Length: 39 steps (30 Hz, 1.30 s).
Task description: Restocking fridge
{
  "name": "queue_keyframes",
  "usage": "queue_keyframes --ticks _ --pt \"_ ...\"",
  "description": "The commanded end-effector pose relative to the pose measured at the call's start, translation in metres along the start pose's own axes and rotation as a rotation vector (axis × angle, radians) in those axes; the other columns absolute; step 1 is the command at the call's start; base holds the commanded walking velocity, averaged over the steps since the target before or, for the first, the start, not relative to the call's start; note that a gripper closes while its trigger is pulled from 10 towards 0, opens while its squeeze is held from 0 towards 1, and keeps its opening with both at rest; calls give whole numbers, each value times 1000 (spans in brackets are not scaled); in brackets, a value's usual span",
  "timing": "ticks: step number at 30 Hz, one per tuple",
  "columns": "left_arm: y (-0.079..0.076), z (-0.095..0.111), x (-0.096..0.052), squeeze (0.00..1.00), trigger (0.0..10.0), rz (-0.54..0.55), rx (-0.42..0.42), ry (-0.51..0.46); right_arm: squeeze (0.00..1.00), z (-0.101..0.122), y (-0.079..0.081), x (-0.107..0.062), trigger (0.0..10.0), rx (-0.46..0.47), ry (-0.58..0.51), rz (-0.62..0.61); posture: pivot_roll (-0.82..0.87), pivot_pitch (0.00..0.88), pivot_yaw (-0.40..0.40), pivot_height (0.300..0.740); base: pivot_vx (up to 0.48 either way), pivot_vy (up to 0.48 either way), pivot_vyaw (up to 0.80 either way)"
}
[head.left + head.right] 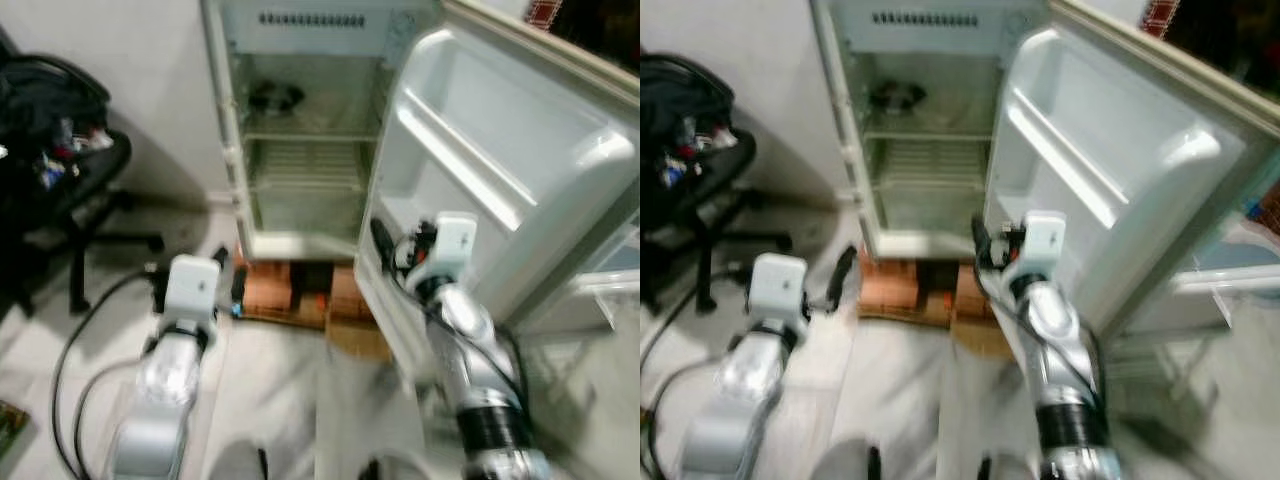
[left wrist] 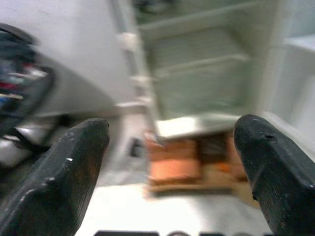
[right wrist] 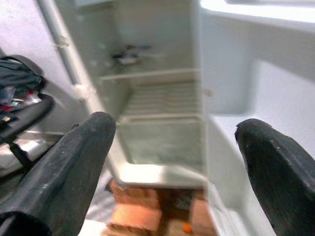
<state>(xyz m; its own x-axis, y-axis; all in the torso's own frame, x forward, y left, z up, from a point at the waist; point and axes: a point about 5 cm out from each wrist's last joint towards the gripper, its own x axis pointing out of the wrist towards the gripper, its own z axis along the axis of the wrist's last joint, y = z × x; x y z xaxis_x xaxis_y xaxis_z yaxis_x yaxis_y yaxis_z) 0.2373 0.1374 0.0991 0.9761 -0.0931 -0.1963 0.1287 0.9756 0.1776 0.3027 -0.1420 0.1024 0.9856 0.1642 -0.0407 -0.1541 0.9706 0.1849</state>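
Pale floor fronts the fridge (image 1: 300, 150), raised on bricks (image 1: 275, 290); its door (image 1: 500, 170) stands swung wide, leaving the shelves reachable. Left wrist view: left gripper (image 2: 172, 167) hangs low, fingers spread wide, empty. Right wrist view: right gripper (image 3: 172, 162), fingers wide apart, empty, sits just beside the door's inner edge, where room is tight.

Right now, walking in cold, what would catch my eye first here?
The small white fridge straight ahead, its door swung wide to the right and its wire shelves nearly bare, with one dark item on the upper shelf. It stands on orange bricks. Both grippers, left and right, are open and hold nothing; a cluttered black chair sits at the left.
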Motion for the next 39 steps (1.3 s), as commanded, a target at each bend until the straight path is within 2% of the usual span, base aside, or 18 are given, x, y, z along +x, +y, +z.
queue_keyframes --ticks 1,6,9,14,17,22,26,39 --pt "2 2 -1 0 10000 -9 21 -11 0 0 4 1 10000 21 -1 24 121 43 -27 740 -476 0 0" --pt "1 2 -1 0 10000 -19 25 -14 0 -2 7 0 10000 11 7 55 121 42 -27 740 -476 0 0" --pt "3 2 0 0 10000 -35 51 -30 0 -4 4 0 10000 7 16 44 121 40 -27 740 -379 -215 0" --pt "6 6 -1 0 10000 -38 30 -64 0 -4 1 0 10000 10 18 38 117 40 -28 740 -108 -178 0" --pt "9 8 1 0 10000 -18 24 -78 0 -2 -3 1 10000 -11 5 7 116 38 -28 740 0 0 0" --pt "27 7 1 0 10000 84 -29 -85 0 12 -21 -1 10000 -83 -44 -148 115 32 -25 740 0 0 0" --pt "34 1 0 0 10000 111 -49 -76 0 12 -23 -7 10000 -96 -50 -164 101 26 -17 740 0 0 0" --pt "31 4 5 0 10000 78 -66 -105 0 17 -21 -5 10000 -93 -66 -166 99 28 -17 740 435 0 0"
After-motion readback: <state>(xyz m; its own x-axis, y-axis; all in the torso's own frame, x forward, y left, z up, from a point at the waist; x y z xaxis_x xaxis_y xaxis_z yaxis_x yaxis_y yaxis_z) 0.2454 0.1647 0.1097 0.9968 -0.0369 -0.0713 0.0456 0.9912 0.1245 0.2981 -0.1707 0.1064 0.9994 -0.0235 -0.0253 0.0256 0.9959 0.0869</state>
